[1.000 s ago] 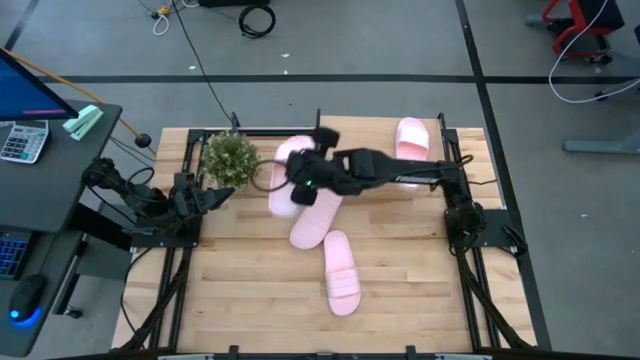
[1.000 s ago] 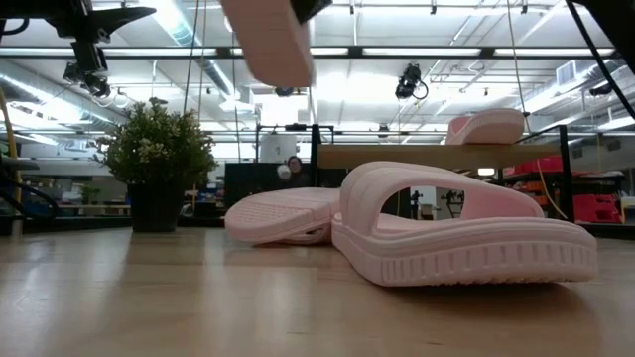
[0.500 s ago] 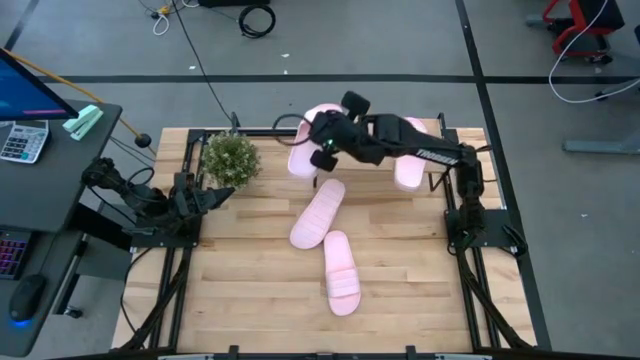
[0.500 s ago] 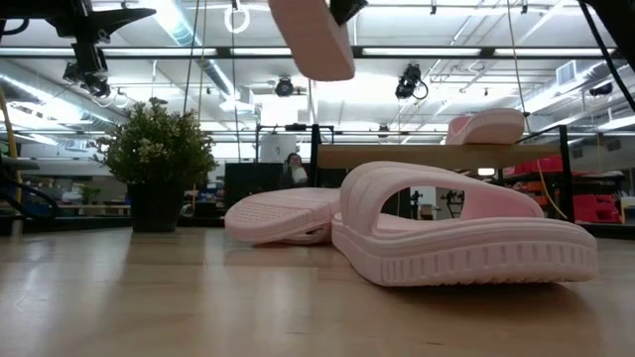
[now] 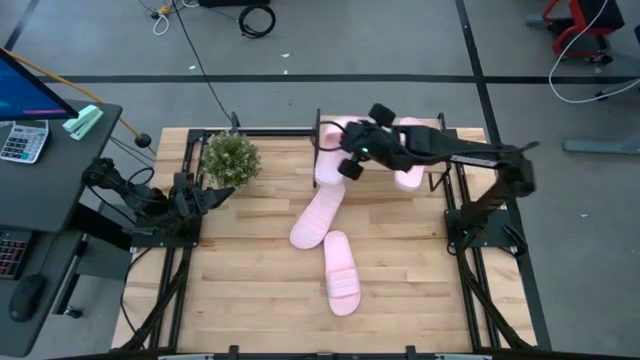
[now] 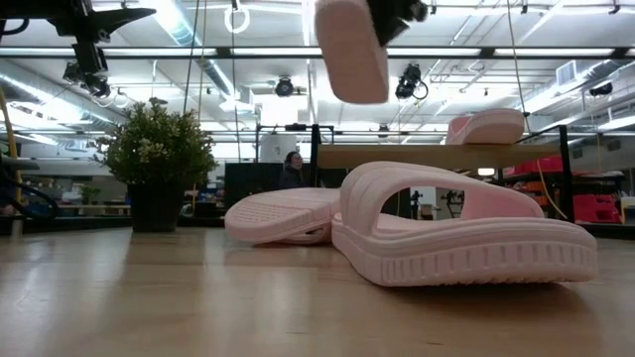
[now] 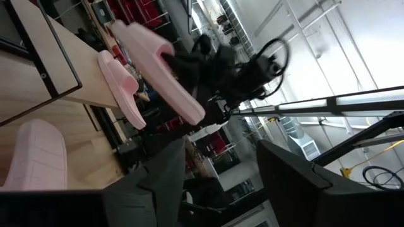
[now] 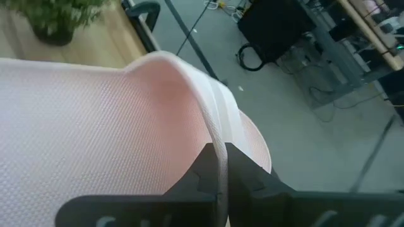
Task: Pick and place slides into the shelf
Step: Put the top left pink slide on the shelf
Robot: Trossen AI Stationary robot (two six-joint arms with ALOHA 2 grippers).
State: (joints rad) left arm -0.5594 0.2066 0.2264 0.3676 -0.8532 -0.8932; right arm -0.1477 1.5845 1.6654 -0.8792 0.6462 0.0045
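Note:
My right gripper [image 5: 350, 160] is shut on a pale pink slide [image 5: 334, 150] and holds it in the air at the left end of the shelf [image 5: 432, 128], a light-wood board between thin black uprights. In the low view this slide [image 6: 352, 50] hangs high above the table. Another slide [image 5: 410, 152] lies on the shelf, partly under my right arm. Two more slides [image 5: 318, 215] [image 5: 341, 272] lie flat on the plank table. My left gripper [image 5: 215, 197] waits, open, at the table's left edge. My right gripper pinches the slide's wide strap at its edge [image 8: 218, 135]; one finger [image 8: 201, 171] is under the strap and the other [image 8: 247, 173] is on its outer side. The slide is lifted clear and is held roughly level at the fingers [image 6: 352, 50].
A potted plant [image 5: 230, 157] stands near the table's far-left corner. The black uprights [image 5: 319, 122] [image 5: 441, 125] frame the shelf. A desk with a calculator [image 5: 22, 140] sits left of the table. Bare planks lie along the near edge.
My right gripper has carried the held slide from over the table's middle, toward the far edge and then right, to the shelf's left end. The slide stayed clear of the table throughout. The other slides have kept still.

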